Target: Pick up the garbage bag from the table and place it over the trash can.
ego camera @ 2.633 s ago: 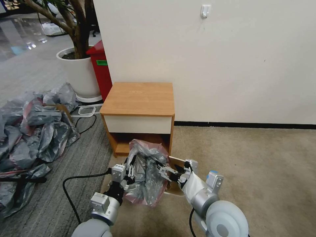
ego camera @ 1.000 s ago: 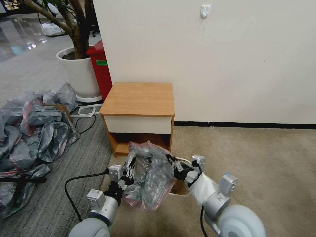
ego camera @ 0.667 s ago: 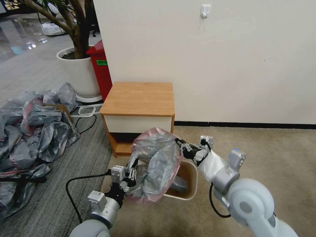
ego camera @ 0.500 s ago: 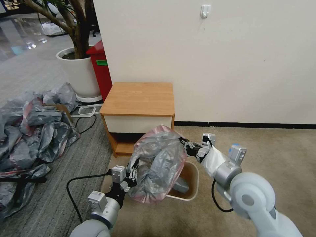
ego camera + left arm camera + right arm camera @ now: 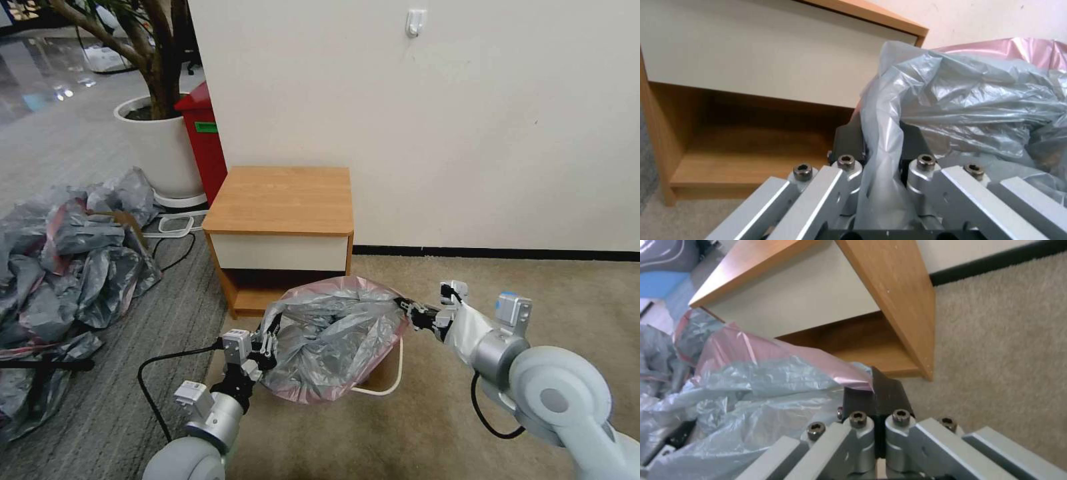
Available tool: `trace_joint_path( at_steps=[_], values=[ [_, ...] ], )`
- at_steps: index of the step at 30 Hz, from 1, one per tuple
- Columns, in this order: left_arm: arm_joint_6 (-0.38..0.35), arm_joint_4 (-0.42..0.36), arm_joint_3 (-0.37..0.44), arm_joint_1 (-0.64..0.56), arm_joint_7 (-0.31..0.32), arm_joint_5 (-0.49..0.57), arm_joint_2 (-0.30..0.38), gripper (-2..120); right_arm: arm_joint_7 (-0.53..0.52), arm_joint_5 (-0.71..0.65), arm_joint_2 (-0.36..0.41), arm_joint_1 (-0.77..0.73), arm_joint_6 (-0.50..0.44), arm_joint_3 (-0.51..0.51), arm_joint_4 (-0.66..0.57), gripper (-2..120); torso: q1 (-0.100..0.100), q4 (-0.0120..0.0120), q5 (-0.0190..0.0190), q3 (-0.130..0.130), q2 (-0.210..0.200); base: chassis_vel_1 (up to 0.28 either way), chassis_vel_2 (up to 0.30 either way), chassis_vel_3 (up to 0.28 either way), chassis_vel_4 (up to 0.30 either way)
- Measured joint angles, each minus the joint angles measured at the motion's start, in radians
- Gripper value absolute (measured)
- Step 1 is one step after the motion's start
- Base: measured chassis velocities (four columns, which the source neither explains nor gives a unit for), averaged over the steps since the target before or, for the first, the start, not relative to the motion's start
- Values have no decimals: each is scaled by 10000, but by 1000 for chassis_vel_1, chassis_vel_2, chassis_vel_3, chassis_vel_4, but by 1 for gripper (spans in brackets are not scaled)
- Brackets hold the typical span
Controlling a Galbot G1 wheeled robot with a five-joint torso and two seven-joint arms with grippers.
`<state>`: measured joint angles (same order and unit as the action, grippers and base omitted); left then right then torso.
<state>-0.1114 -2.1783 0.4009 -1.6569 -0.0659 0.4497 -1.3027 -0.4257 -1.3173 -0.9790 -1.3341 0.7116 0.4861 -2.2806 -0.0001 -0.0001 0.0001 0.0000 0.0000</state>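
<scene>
The garbage bag point(image 5: 333, 337), grey with a pink rim, hangs stretched wide between my two grippers, low in front of the table point(image 5: 283, 200). My left gripper point(image 5: 267, 339) is shut on its left edge, with plastic pinched between the fingers point(image 5: 849, 143) in the left wrist view. On the right, my right gripper point(image 5: 408, 311) is shut on the pink rim point(image 5: 818, 360). The bag hangs over most of the trash can, whose cream rim point(image 5: 397, 373) shows at the bag's lower right. The bag point(image 5: 978, 100) point(image 5: 751, 386) is billowed open.
A heap of grey and pink bags point(image 5: 67, 260) lies on the floor to the left. A white plant pot point(image 5: 163, 150) and a red bin point(image 5: 203, 137) stand behind the table by the wall. A black cable point(image 5: 150, 380) runs past my left arm. Open carpet point(image 5: 533, 287) lies right.
My right gripper swung right and shut on the bag's rim, spreading the bag's mouth wide over the trash can. My left gripper stayed almost in place.
</scene>
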Motion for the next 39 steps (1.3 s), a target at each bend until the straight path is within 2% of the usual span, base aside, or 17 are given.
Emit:
trace_joint_path(
  at_steps=[5, 8, 12, 17, 18, 20, 22, 24, 26, 30, 31, 34, 36, 39],
  values=[
    [-4, 29, 202, 3, -82, 555, 46, 9, -593, -1547, 7, 49, -10, 132, 28, 0, 1, 1, 0, 0, 0, 0, 0, 0, 0],
    [-11, 138, 251, 52, -88, 587, 57, 9, -576, -1703, -15, 56, -17, 203, 80, 0, 1, 0, -2, 0, 0, 0, 0, 0, 0],
    [-17, 429, 287, 178, -73, 471, 83, 9, -19, -1747, -60, 9, -35, 449, 73, 0, 0, 0, -1, 0, 0, 0, 0, 0, 0],
    [-38, 846, 271, 371, 206, 531, 87, 9, 220, -1831, -60, -217, -43, 540, -227, 21, 0, 1, -1, 0, 0, 0, 0, 0, 0],
    [-38, 846, 271, 371, 206, 531, 87, 9, 220, -1831, -60, -217, -43, 540, -227, 21, 0, 1, -1, 0, 0, 0, 0, 0, 0],
    [-95, 1007, 274, 528, 393, 680, 88, 9, 221, -1881, -63, -573, -47, 617, -596, 32, 0, 0, -1, 0, 0, 0, 0, 0, 0],
    [-107, 1027, 274, 558, 437, 707, 89, 9, 209, -1880, -67, -645, -48, 627, -674, 36, 1, 0, -2, 0, 0, 0, 0, 0, 0],
    [-123, 1098, 272, 688, 726, 783, 81, 9, -25, -1879, -132, -919, -52, 655, -1197, 47, 1, 0, -1, 0, 0, 0, 0, 0, 0],
    [-123, 1106, 273, 739, 896, 807, 67, 9, -109, -1939, -168, -1016, -56, 628, -1510, 51, 1, 0, -1, 0, 0, 0, 0, 0, 0],
    [-117, 1048, 270, 874, 1638, 800, 38, 9, -133, -1923, -423, -1187, -57, -3, -2200, 69, 1, 0, -4, 0, 0, 0, 0, 0, 0],
    [-117, 1048, 270, 874, 1638, 800, 38, 9, -133, -1923, -423, -1187, -57, -3, -2200, 69, 1, 0, -4, 0, 0, 0, 0, 0, 0],
    [-74, 837, 273, 935, 2033, 652, 42, 9, 266, -977, -708, -1054, -57, -1048, -2246, 82, 0, 0, -1, 0, 0, 0, 0, 0, 0],
    [-70, 783, 275, 938, 2064, 636, 42, 9, 357, -670, -785, -966, -57, -1322, -2243, 86, 1, 0, -1, 0, 0, 0, 0, 0, 0],
    [-35, 546, 289, 942, 2098, 430, 29, 9, 600, 610, -1151, -580, -61, -2316, -1832, 98, 1, 2, -1, 0, 0, 0, 0, 0, 0]
  ],
)
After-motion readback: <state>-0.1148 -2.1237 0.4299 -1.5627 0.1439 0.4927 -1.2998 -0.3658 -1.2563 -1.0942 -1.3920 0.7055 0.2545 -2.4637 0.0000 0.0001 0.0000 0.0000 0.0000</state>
